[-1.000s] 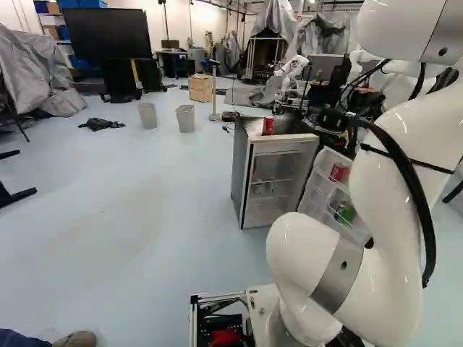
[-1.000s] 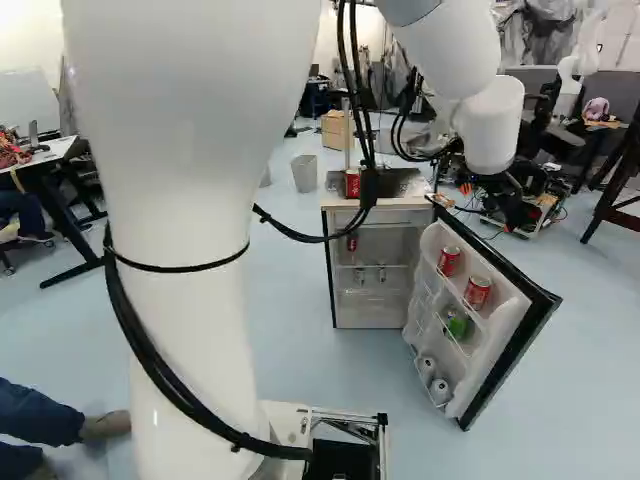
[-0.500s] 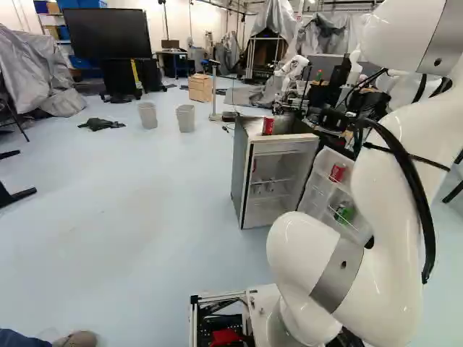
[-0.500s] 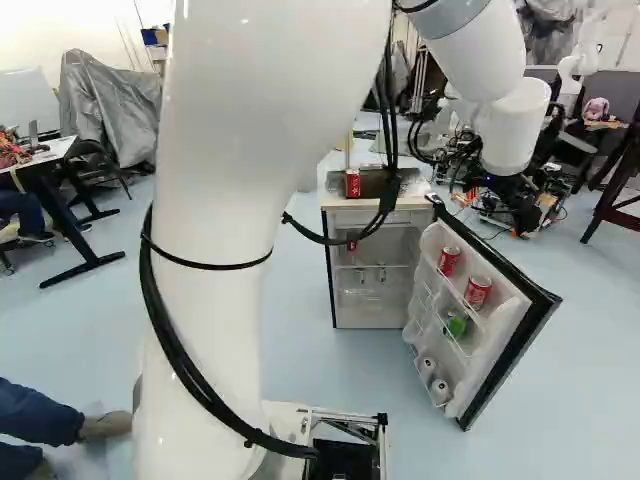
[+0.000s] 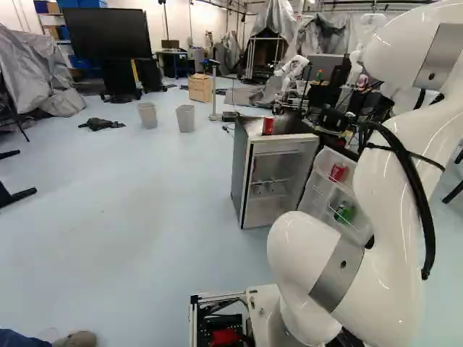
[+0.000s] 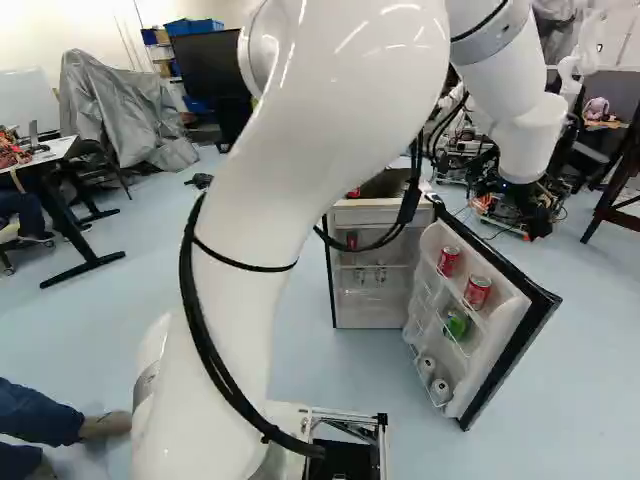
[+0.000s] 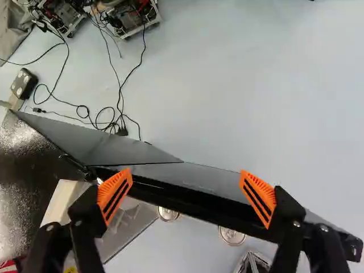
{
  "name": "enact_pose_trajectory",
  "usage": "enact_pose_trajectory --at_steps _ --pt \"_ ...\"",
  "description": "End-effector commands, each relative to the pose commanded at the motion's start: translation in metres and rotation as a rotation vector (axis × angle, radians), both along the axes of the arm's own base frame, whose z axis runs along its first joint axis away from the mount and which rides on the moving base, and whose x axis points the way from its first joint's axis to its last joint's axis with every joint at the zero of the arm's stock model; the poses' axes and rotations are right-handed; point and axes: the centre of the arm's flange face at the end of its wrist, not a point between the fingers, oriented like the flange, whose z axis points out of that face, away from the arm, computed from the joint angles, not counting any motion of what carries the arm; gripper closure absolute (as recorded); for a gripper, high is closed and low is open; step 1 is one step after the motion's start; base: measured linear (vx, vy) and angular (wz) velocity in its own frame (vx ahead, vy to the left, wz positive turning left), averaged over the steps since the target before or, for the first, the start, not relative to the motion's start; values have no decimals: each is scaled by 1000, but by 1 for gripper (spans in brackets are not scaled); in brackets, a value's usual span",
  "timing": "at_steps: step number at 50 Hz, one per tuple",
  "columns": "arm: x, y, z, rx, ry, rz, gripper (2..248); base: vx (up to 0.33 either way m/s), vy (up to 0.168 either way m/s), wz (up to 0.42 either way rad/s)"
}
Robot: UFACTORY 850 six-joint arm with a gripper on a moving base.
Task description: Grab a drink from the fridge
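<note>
Our claw (image 6: 528,207): one, orange pads (image 7: 115,193) wide apart, unclamped, above the black edge of the fridge door (image 6: 512,322); contact, we cannot tell. Drinks: two red cans (image 6: 477,291) and one green drink (image 6: 456,324) on the open door's inner shelves. Room: we see floor (image 7: 227,85) past the door's outer face, cables (image 7: 116,116) near its hinge end.

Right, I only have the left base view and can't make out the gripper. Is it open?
Observer: Yes, in the wrist view the gripper is open over the fridge door, holding nothing.

Operator: I see one red can in the door. Is that all?

Observer: No, the right base view shows one red can and a second red can.

Operator: Anything lower than the green drink?

Observer: Yes, two pale cans near the door's foot.
</note>
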Motion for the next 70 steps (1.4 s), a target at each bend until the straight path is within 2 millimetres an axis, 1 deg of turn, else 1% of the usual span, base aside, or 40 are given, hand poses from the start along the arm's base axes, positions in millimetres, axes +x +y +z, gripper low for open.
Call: enact_pose_trajectory --at_steps 25,33,40,45,70 --pt "15 -48 -40 24 10 -15 3 0 0 0" --pt "16 -58 -53 38 17 -18 3 0 0 0" --pt "17 -61 -63 56 26 -16 3 0 0 0" --pt "17 -62 -66 66 31 -14 3 0 0 0" --pt "12 -51 -67 98 47 -6 3 0 0 0"
